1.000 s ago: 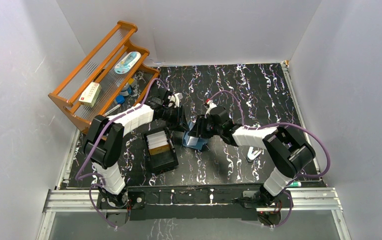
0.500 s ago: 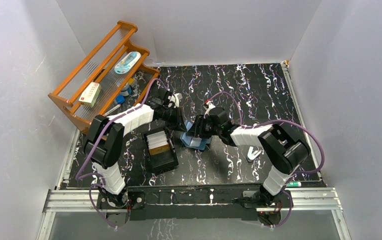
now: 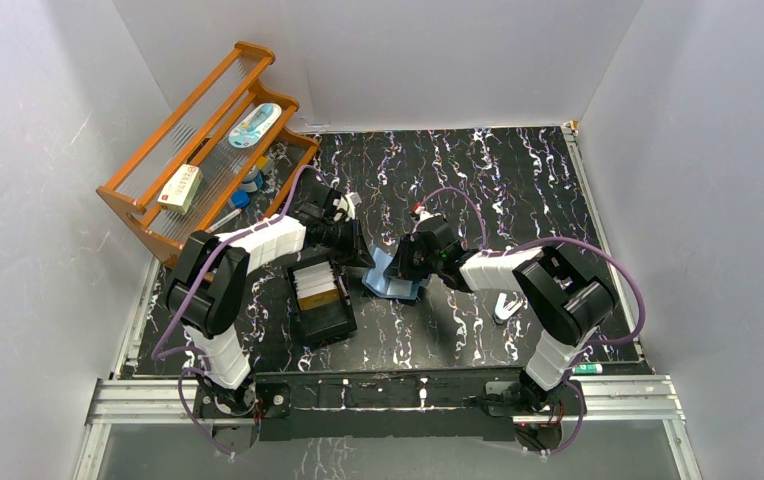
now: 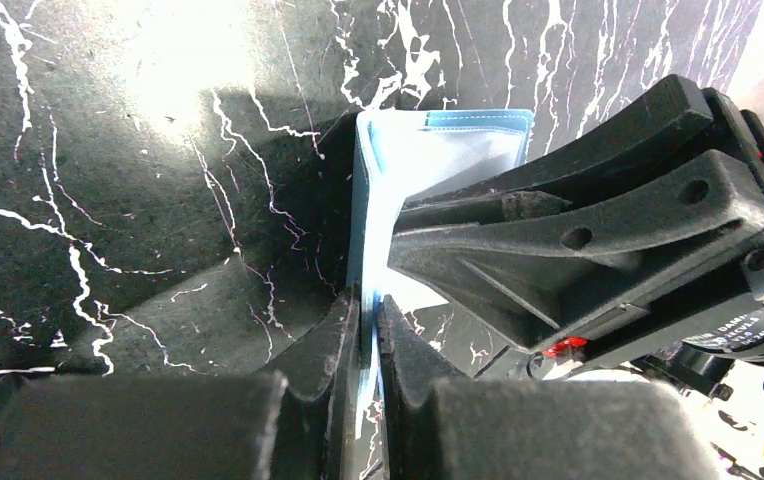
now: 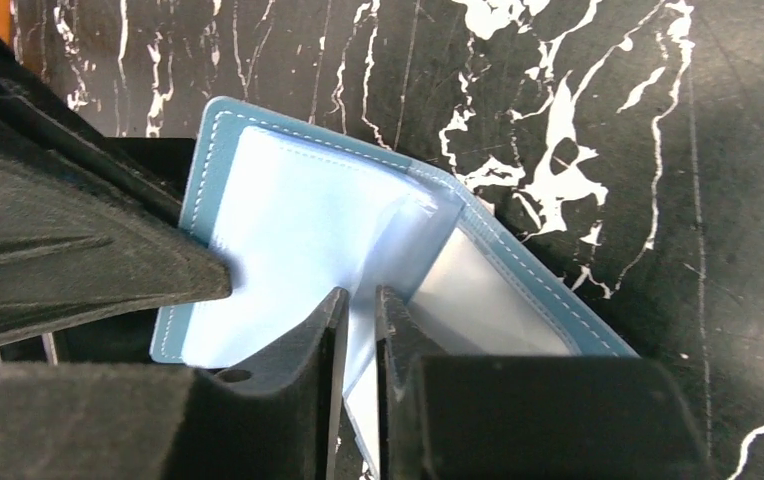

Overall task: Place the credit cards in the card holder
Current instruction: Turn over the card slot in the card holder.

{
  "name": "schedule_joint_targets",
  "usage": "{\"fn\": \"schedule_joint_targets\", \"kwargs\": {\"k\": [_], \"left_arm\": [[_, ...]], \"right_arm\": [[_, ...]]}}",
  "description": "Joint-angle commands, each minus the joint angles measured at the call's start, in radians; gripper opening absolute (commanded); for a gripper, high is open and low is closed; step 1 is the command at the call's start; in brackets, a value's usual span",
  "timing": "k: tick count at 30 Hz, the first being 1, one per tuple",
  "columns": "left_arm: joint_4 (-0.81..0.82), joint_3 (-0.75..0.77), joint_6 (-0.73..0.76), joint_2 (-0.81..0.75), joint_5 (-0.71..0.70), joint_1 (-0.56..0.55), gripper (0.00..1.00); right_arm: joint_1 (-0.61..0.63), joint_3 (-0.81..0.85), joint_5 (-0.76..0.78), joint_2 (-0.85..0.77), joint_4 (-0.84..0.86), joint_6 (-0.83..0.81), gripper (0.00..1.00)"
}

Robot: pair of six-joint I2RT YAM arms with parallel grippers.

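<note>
left gripper [image 4: 366, 315]: pinched on wallet [image 4: 438, 150] cover edge
right gripper [image 5: 358, 320]: pinched on an inner pocket leaf
cards [image 3: 316, 283]: stacked in black box [image 3: 326, 325]

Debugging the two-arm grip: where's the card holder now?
Top view: the card holder is held open mid-table, just right of the black box. The left gripper pinches its cover, the right gripper an inner pocket.
</note>
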Motion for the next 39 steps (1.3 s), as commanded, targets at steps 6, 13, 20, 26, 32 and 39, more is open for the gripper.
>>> {"fn": "schedule_joint_targets", "kwargs": {"k": [6,13,20,26,32,39], "left_arm": [[0.039,-0.033,-0.038,-0.096,0.093,-0.009,0.0],[0.163,-0.082,-0.068,-0.072,0.172,-0.009,0.0],[0.252,-0.103,-0.086,-0.084,0.231,-0.008,0.0],[0.291,-0.12,-0.089,-0.08,0.247,-0.009,0.0],[0.374,-0.153,-0.112,-0.081,0.275,-0.009,0.06],[0.402,-0.157,-0.111,-0.078,0.293,-0.009,0.11]], "right_arm": [[-0.01,-0.029,0.092,0.012,-0.073,-0.066,0.14],[-0.021,-0.065,0.032,0.017,0.0,-0.07,0.11],[-0.034,-0.064,0.006,0.017,0.019,-0.073,0.11],[-0.04,-0.066,-0.001,0.046,0.028,-0.073,0.11],[-0.041,-0.076,-0.013,0.051,0.036,-0.066,0.11],[-0.041,-0.075,-0.019,0.044,0.033,-0.061,0.11]]}}
